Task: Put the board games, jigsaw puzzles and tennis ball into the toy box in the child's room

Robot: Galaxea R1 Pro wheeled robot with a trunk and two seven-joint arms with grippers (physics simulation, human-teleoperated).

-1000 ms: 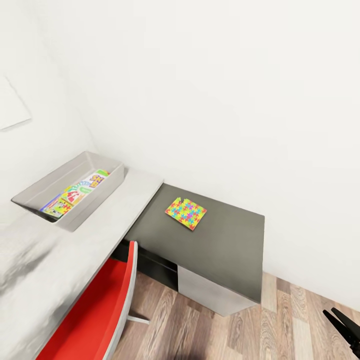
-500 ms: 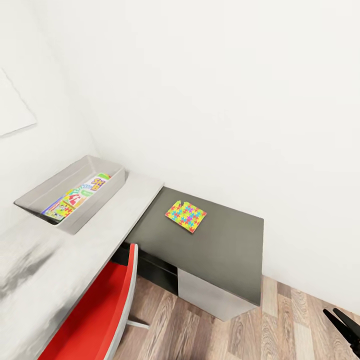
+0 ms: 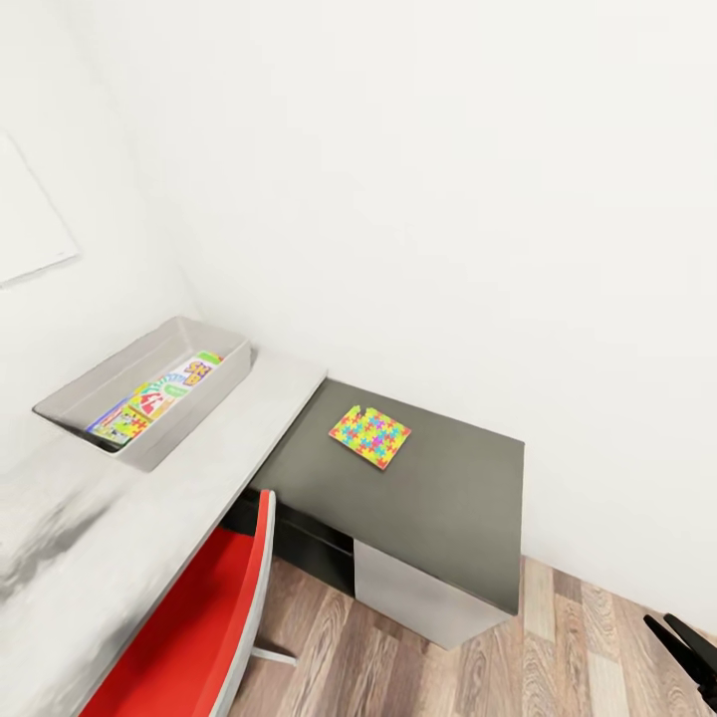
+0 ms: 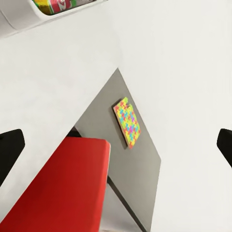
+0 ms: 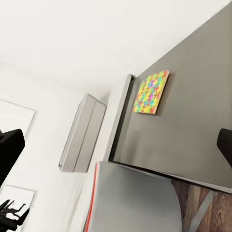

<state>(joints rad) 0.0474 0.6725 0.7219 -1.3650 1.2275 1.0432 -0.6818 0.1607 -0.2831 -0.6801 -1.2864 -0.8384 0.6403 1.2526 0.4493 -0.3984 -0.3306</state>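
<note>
Camera slightly farther from table [image 3: 438, 498], right gripper [image 3: 687, 647] low, apart

Red chair [image 3: 199, 617] blocks the pale desk edge; dark top [image 3: 438, 498] around the puzzle [image 3: 369, 435] lies open

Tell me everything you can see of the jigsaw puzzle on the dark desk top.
The jigsaw puzzle is a thin, flat, squarish slab in a mosaic of yellow, orange, green, blue and pink pieces. It lies flat on the dark grey desk top, turned at an angle to its edges, nearer the wall side and the joint with the pale top. One edge looks slightly notched. Nothing else touches it, and no jaws are near it.
</note>
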